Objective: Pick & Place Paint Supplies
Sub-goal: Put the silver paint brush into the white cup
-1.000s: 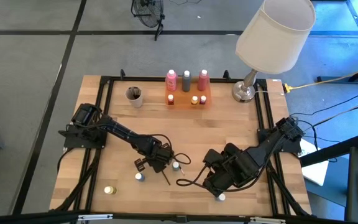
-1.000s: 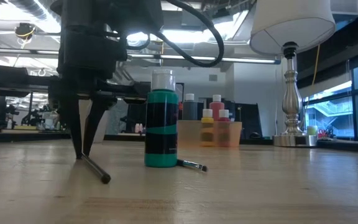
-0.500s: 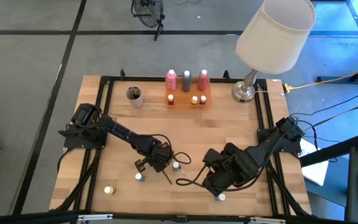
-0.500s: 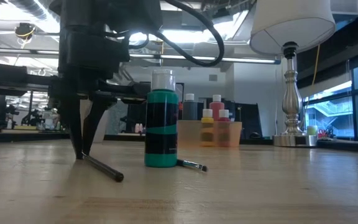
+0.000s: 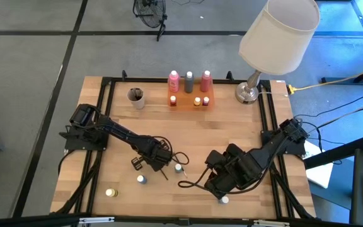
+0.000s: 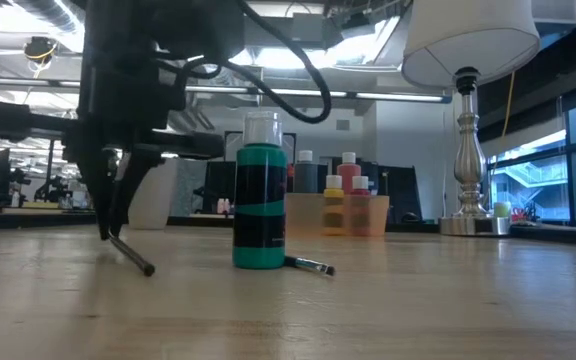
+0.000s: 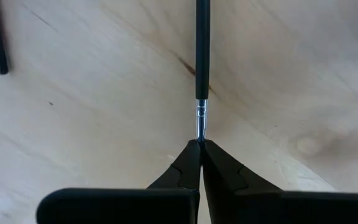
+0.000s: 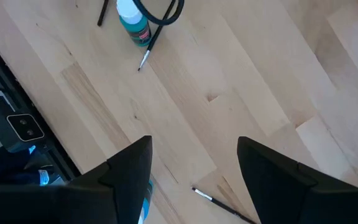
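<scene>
Left of centre in the high view, the left gripper [image 5: 154, 159] is clamped on a thin dark brush [image 7: 202, 74], its free end slanting to the table [image 5: 232, 126]. Beside it stands a teal bottle [image 6: 259, 205]. Lower right, the right gripper [image 5: 216, 184] hangs parted, empty.

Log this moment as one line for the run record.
left gripper: shut on thin dark brush, lifting it tilted off wooden table | right gripper: open, holding nothing | teal white-capped bottle: upright on table
</scene>
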